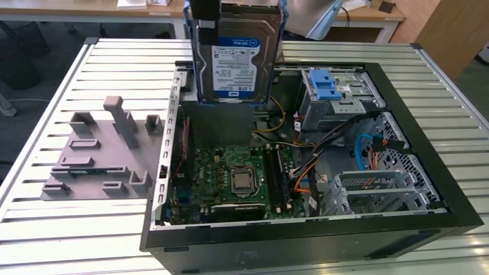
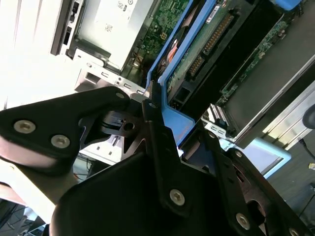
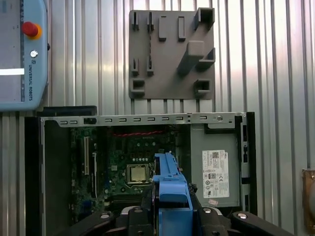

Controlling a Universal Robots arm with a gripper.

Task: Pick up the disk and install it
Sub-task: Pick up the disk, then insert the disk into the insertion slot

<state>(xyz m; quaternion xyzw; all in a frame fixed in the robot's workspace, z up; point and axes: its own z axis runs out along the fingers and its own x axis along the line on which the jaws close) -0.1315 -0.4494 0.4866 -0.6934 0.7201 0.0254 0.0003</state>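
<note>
Silver under a blue-and-white label, edged in blue plastic: found the disk [image 1: 233,54] hanging upright over the far end of the open computer case [image 1: 436,189], label side toward the exterior camera. Saw it lifted above the grey power supply box [image 1: 221,123], not yet seated in any bay. Could not tell whether its lower edge touched anything beneath.

Found the gripper [image 3: 171,216] closed on the disk's upper end, with black fingers [image 2: 153,125] pressed against the blue carrier from both sides in both wrist views. Made out the drive's circuit-board underside and its connector in the second wrist view.

Looked down along the carrier's edge in the first wrist view onto the green motherboard [image 3: 130,157], with the power supply box and its white sticker just beside it inside the case.

Placed the grey metal drive cage [image 1: 336,100], with its blue latch [image 1: 324,86], toward the exterior view's right of the disk and apart from it. Noted loose cables [image 1: 367,143] in blue, orange and black running between cage and motherboard.

Spotted a grey fixture plate [image 1: 99,154] with upright blocks lying on the slatted metal table [image 1: 46,240], on the exterior view's left of the case, well apart from the disk. Also caught a pale blue teach pendant [image 3: 22,54] with a red button [image 3: 29,28] resting on the same table, near a corner of the case.
</note>
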